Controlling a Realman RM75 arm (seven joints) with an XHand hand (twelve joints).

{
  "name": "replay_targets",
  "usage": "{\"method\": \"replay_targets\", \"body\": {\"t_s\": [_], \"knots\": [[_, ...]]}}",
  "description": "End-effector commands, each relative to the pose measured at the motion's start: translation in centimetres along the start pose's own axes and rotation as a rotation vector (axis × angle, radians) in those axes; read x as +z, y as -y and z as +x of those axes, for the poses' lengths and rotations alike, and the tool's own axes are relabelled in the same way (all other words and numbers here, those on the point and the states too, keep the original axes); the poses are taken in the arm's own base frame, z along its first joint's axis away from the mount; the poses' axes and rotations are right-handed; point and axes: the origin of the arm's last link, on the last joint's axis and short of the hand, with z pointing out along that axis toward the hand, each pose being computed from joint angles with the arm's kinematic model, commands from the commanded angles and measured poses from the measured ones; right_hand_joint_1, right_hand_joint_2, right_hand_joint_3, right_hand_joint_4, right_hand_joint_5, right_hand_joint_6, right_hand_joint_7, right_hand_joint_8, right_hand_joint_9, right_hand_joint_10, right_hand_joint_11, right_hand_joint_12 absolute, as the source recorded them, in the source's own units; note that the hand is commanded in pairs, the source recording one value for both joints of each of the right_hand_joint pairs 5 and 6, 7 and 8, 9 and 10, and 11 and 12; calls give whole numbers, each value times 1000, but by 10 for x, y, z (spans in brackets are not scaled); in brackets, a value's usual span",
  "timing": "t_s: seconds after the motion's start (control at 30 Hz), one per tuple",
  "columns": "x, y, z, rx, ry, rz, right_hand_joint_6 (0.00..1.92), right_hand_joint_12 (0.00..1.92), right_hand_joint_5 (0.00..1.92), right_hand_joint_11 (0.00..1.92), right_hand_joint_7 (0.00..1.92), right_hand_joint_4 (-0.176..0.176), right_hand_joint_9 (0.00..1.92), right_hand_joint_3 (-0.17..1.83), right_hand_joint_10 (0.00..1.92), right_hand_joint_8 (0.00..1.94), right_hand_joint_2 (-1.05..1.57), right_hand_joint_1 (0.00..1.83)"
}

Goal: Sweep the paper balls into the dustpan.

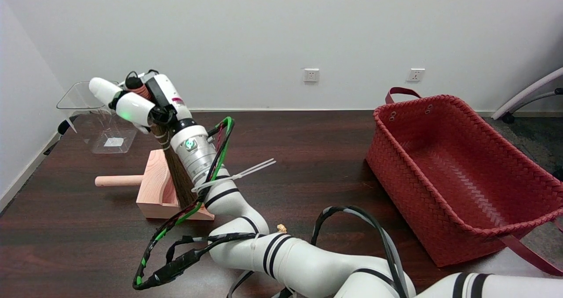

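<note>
Gripping straw broom [178, 174] (fingers wrapped round handle), right hand [140, 102] over wooden dustpan [154, 188]

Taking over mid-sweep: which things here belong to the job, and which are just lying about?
Job: small brown straw broom gripped by the right hand; pale wooden dustpan; tiny paper ball beside the arm.

Lying about: red woven basket; clear plastic stand.

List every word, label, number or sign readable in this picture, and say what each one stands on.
No text is readable.
Right hand: a small pink mark on its white back, too small to read.
Clear stand: a white label on its base, blurred.
Wall sockets: no legible markings.
</note>
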Motion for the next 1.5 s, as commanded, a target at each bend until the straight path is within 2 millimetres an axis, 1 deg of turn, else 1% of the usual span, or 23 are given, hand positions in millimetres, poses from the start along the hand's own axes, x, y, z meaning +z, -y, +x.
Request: {"method": "replay_targets", "body": {"t_s": [0.03,0.17,0.27,0.47,0.5,0.53,0.73,0.9,1.1,1.23,1.5], "knots": [[6,17,11,-120,-23,76,1920,1920,1920,1920,1920,0,1920,133,1920,1920,1459,670],[10,11,4,-248,32,37,1920,1920,1920,1920,1920,0,1920,144,1920,1920,1423,697],[13,5,-1,-309,72,0,1920,1920,1920,1920,1920,0,1920,173,1920,1920,1399,712],[6,-19,-7,-367,127,-85,1920,1920,1920,1920,1920,0,1920,243,1920,1920,1371,721],[2,-28,-5,-381,133,-121,1920,1920,1920,1920,1920,0,1920,251,1920,1920,1368,720],[4,-25,-11,-386,151,-116,1920,1920,1920,1920,1920,0,1920,259,1920,1920,1369,716],[-2,-41,-19,-421,212,-194,1920,1920,1920,1920,1920,0,1920,291,1920,1920,1408,673],[-6,-46,-20,-447,223,-213,1920,1920,1920,1920,1920,0,1920,288,1920,1920,1426,657],[-10,-51,-21,-432,227,-237,1920,1920,1920,1920,1920,0,1920,274,1920,1920,1439,646],[-9,-50,-20,-400,207,-241,1920,1920,1920,1920,1920,0,1920,250,1920,1920,1469,622],[-5,-43,-21,-250,176,-225,1920,1920,1920,1920,1920,0,1920,151,1920,1920,1525,580]]}}
